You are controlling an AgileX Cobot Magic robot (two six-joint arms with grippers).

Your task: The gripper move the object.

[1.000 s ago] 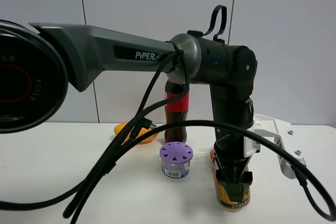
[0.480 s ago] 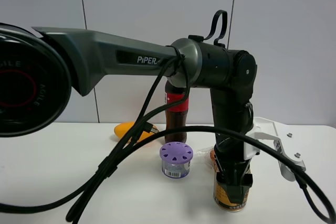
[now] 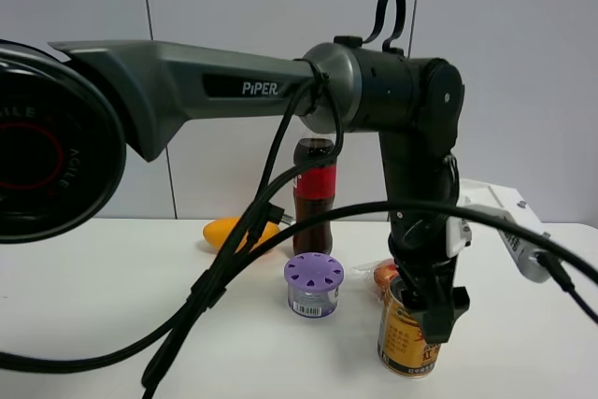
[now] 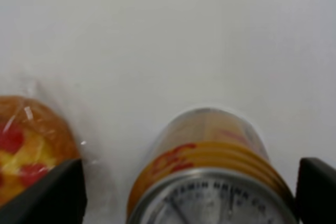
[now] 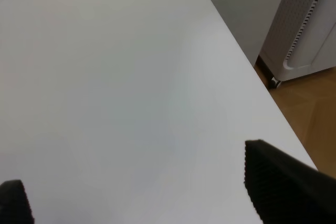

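Across the bottom of the exterior high view runs a white, matte worktop, smooth and unmarked. Over it, from the left edge to right of centre, reaches a dark grey arm with a hard, satin shell lettered "PIPER", and glossy black cables loop down from its elbow. Behind the cables at centre stands a cola bottle of clear plastic with dark liquid and a red label.

Lower right of centre, on the worktop, sits the can. It is a small metal cylinder with a gold-yellow body, red print and a pale panel with dark lettering near its foot. The left wrist view shows its can top as a silver rim with stamped letters, above yellow bands.

The left end effector is black and blocky and comes down over the can's top. In the wrist view the left end effector has its fingers spread either side of the can, with bare worktop showing on one side, so it is not clamped.

Left of the can is a round tub with a purple perforated lid. Just behind the can lies an orange, clear-wrapped snack.

The right end effector has its ribbed black fingers wide apart over bare worktop, holding nothing.
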